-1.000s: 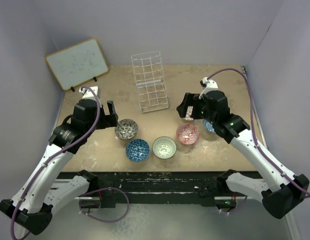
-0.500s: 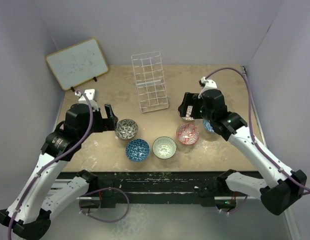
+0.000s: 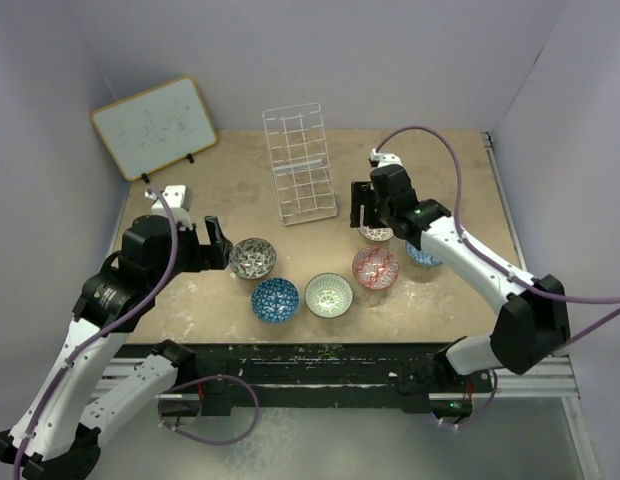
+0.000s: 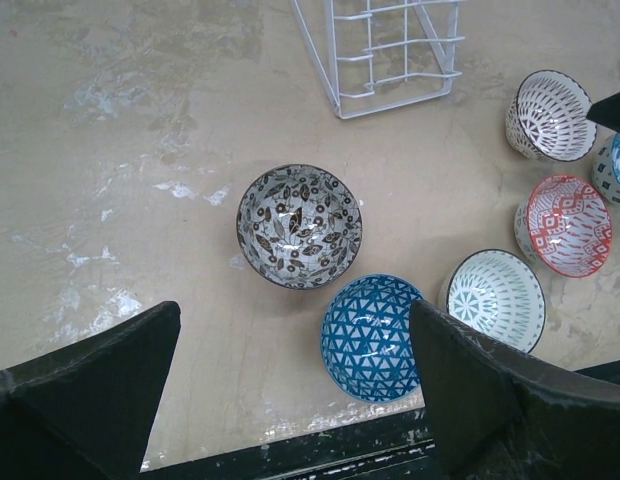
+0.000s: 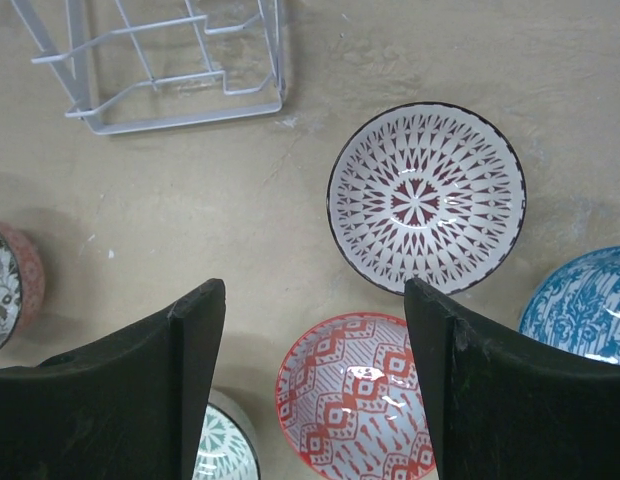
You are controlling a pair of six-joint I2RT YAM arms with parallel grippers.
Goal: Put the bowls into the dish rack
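Observation:
Several patterned bowls sit in a loose row: grey-silver [image 3: 252, 258], dark blue [image 3: 275, 299], pale green-white [image 3: 329, 294], red [image 3: 375, 267], light blue [image 3: 424, 256]. A white-maroon bowl [image 5: 425, 197] lies behind the red one [image 5: 365, 400]. The white wire dish rack [image 3: 300, 163] stands empty behind them. My left gripper [image 3: 218, 242] is open and empty, raised just left of the grey-silver bowl [image 4: 299, 226]. My right gripper [image 3: 368, 206] is closing and empty, coming down over the left side of the white-maroon bowl.
A wood-framed whiteboard [image 3: 155, 127] leans at the back left. The table's near edge [image 4: 320, 440] runs just in front of the dark blue bowl [image 4: 375, 337]. The rack's base [image 5: 160, 115] lies close to the left of my right gripper [image 5: 315, 380].
My right arm has swung left and back toward the rack, now over the white-maroon bowl. My left arm has drawn slightly back toward me. No bowl has moved.

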